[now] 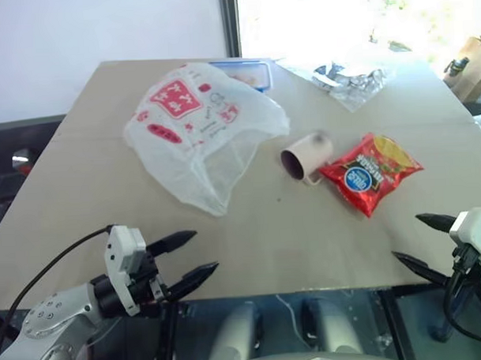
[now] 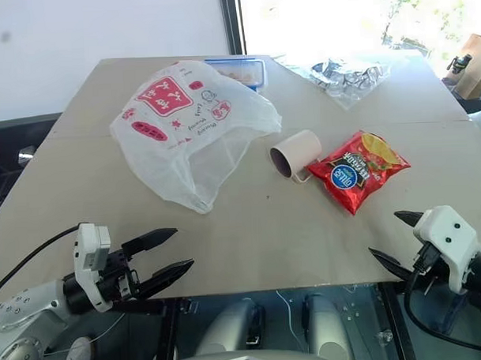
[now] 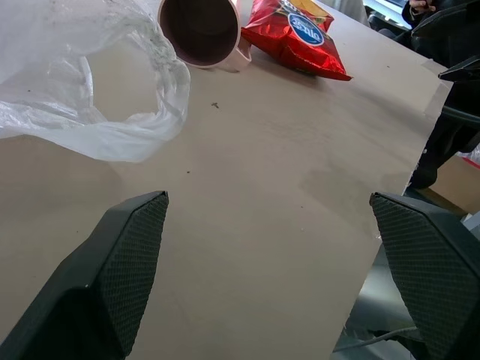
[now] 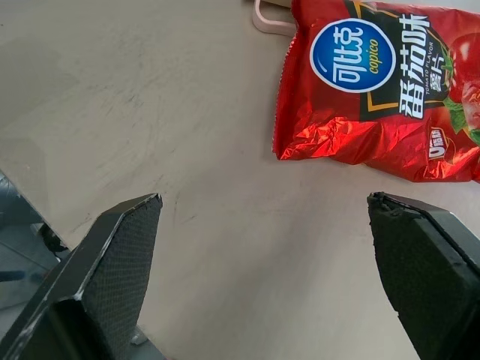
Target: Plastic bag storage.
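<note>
Translucent white plastic bag [image 1: 201, 130] lay crumpled upper left of centre, touching nothing we held. Left gripper [image 1: 189, 261] and right gripper [image 1: 416, 239] hung spread wide, empty, at bottom corners. We judged best: pinch bag's loose open mouth, avoid mug [image 1: 305, 156].

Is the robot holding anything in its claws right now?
No, nothing is held. The left end effector and the right end effector are both open and empty at the near table edge, apart from the plastic bag.
</note>
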Controlling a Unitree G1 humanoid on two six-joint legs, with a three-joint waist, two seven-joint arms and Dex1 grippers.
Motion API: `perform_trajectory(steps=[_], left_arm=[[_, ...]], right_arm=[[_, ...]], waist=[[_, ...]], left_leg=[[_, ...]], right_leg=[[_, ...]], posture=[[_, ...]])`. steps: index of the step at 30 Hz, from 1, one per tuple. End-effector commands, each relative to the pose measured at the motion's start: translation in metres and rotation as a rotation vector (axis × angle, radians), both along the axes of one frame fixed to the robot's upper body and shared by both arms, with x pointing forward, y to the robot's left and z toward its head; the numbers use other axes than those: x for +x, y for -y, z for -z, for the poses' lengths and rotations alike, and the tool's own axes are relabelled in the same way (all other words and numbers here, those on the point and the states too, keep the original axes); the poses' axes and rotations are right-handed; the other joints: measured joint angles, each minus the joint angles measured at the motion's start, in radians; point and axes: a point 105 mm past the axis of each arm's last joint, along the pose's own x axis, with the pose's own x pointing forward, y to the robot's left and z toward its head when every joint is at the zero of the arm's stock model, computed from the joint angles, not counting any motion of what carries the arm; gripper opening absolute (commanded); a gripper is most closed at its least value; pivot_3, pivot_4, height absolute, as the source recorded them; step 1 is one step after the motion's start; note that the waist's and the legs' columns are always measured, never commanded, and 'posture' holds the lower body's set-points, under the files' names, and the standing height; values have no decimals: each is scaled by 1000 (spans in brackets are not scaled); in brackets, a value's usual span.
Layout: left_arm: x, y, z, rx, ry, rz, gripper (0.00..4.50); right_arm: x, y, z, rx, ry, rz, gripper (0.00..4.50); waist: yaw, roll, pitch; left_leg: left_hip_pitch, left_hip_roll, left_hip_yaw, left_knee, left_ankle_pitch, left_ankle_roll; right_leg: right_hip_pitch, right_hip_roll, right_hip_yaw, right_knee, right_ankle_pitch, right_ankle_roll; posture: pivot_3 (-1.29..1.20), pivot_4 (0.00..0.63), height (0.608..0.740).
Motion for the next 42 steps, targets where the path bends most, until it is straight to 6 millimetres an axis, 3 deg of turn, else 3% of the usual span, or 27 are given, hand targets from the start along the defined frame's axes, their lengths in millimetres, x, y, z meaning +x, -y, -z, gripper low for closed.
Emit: perform_trajectory(steps=[1, 10, 13, 18, 23, 31, 35, 39, 42], left_arm=[[4, 3, -15, -19, 83, 1, 4500], [31, 27, -60, -97, 241, -13, 4500], [47, 33, -86, -135, 318, -61, 4500], [99, 17, -108, 190, 500, -467, 4500], [120, -2, -89, 461, 401, -655, 4500], [137, -15, -73, 667, 333, -753, 4500], [137, -10, -70, 755, 394, -710, 4500], [142, 13, -64, 748, 441, -656, 4500], [149, 16, -62, 798, 468, -669, 4500]], right_arm=[[3, 2, -6, 9, 55, 8, 4442], [9, -24, -19, 119, 127, -65, 4442], [10, -31, -22, 132, 140, -93, 4442], [13, -37, -26, 141, 156, -122, 4442], [15, -40, -28, 152, 161, -140, 4442], [16, -49, -28, 185, 151, -174, 4442], [16, -53, -28, 198, 150, -184, 4442], [13, -58, -25, 218, 137, -192, 4442], [12, -59, -23, 213, 135, -194, 4442]], waist=[[0, 0, 0], [2, 0, 0], [5, 0, 0], [11, -2, 1], [8, -2, 1], [8, -2, 1], [7, -3, 2], [13, -3, 2], [24, -4, 3]], left_leg=[[0, 0, 0, 0, 0, 0], [0, 0, 0, 1, -1, 3], [0, 0, -1, 1, 1, 5], [1, -1, -2, 4, 0, 6], [4, -1, -1, 3, 0, 6], [4, -1, -2, 3, 0, 4], [3, -1, -1, 3, -1, 4], [3, -1, -2, 3, -3, -1], [2, -1, -2, 4, -3, -1]], right_leg=[[0, 0, 0, 0, 0, 0], [0, 1, -1, -1, 0, 0], [1, 2, -2, 0, 0, 0], [3, 7, -4, 0, 1, -1], [5, 8, -2, 0, 2, 0], [5, 9, -3, 0, 2, 1], [4, 9, -2, 0, 2, 1], [4, 8, -1, 0, 2, -1], [4, 8, -1, 0, 2, 0]], posture=[[0, 150, 740], [0, 150, 740], [0, 150, 740], [0, 150, 740], [0, 150, 740], [0, 150, 740], [0, 150, 740], [0, 150, 740], [0, 150, 740]])
